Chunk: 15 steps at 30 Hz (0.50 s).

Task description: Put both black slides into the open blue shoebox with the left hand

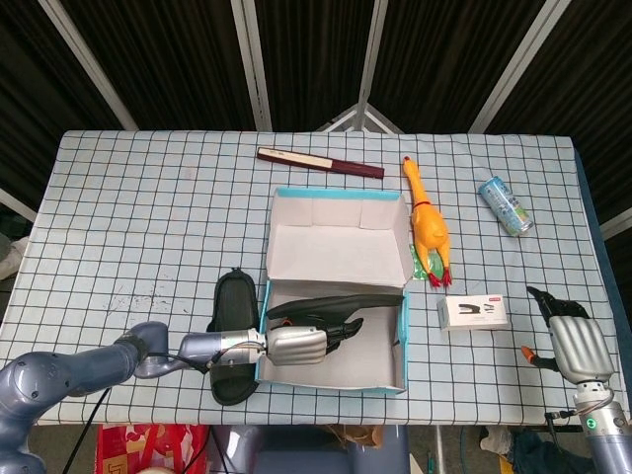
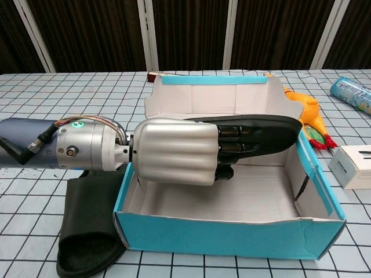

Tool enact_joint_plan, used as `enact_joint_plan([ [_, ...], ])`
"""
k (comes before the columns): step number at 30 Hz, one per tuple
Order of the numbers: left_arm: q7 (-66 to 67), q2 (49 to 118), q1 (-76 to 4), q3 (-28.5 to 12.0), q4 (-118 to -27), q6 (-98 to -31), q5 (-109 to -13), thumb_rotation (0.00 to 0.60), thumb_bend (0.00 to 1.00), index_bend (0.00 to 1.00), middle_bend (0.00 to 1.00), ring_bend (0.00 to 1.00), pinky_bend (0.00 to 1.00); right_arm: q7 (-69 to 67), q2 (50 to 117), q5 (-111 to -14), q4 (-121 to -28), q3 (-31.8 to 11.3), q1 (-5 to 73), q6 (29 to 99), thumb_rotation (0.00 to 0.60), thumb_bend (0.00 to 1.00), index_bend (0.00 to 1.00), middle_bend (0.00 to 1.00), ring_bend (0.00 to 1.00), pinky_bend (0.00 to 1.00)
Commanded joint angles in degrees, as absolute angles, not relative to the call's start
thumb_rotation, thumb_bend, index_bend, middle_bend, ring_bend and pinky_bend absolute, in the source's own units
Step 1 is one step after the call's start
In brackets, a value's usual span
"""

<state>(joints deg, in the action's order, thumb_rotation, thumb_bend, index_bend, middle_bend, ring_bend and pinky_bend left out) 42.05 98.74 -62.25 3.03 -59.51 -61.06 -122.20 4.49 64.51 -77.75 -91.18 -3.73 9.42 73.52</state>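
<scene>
Dark slatted panels close off the background, and in front of them a desk (image 1: 128, 207) under a blue-and-white checked cloth carries the work. The open blue shoebox (image 1: 333, 375) sits near the front edge, its lid flap standing up at the far side. The left hand (image 2: 174, 152) reaches in over the box's left wall, its fingers closed around the first black slide (image 2: 272, 128), which hangs above the box floor, tipped up on its side, with its heel toward the right wall. The second black slide (image 1: 232, 341) lies flat on the desk just outside the left wall, partly under the left forearm.

The step in hand looks like setting the first slide down. To do it well, the hand should lower until the sole rests on the cardboard floor, kept toward one long side so room is left for its mate, and only then let go; dropping it from height could leave it propped on the wall. The wrist should lift clear of the thin left wall, which could be dragged.

Both slides are matte black, soft-looking, with a broad strap across the top; the held one seems to bend slightly.

The right hand (image 1: 578, 349) rests at the desk's front right corner, holding nothing, its fingers open.
</scene>
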Motion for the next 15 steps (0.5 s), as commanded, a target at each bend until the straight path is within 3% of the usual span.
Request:
enact_joint_plan([
  [1,41.1,99.2,-62.2,3.4,-59.2,-61.1,-121.8,0.600,0.42,0.56,0.49,0.10,0.03,4.4,64.5,-77.8,-91.2,-3.8,9.4,73.7,0.600,0.23,0.13,0.21,0.26,0.20],
  [15,37.8,100.1,-62.2,3.3,-59.2,-60.8,-118.7,0.600,0.42,0.55,0.52,0.10,0.03,4.4,64.5,-77.8,-91.2,-3.8,9.4,73.6,0.600,0.23,0.13,0.21,0.26,0.20],
])
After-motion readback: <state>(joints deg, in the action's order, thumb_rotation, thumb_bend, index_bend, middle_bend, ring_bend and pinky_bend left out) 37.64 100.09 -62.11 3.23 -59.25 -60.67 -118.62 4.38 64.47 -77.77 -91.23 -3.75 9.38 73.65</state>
